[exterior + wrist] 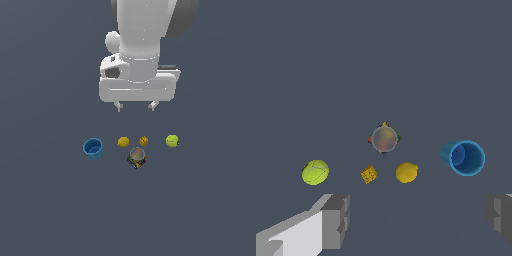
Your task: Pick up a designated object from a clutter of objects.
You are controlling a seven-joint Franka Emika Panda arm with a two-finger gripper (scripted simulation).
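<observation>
A plain dark grey-blue floor (45,210) spreads flat and featureless across both the exterior and wrist views.

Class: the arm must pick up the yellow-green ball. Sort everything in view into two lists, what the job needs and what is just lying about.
Needed:
yellow-green ball
hand, open, high above the items

Lying about:
blue cup
yellow lump
orange piece
multicoloured can

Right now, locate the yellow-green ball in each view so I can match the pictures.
Exterior view: the yellow-green ball is farthest toward the exterior view's right, at the end of the row.
Wrist view: the yellow-green ball lies beside the small orange piece.
Shared landmark: the blue cup sits at the opposite end of the row in both.
</observation>
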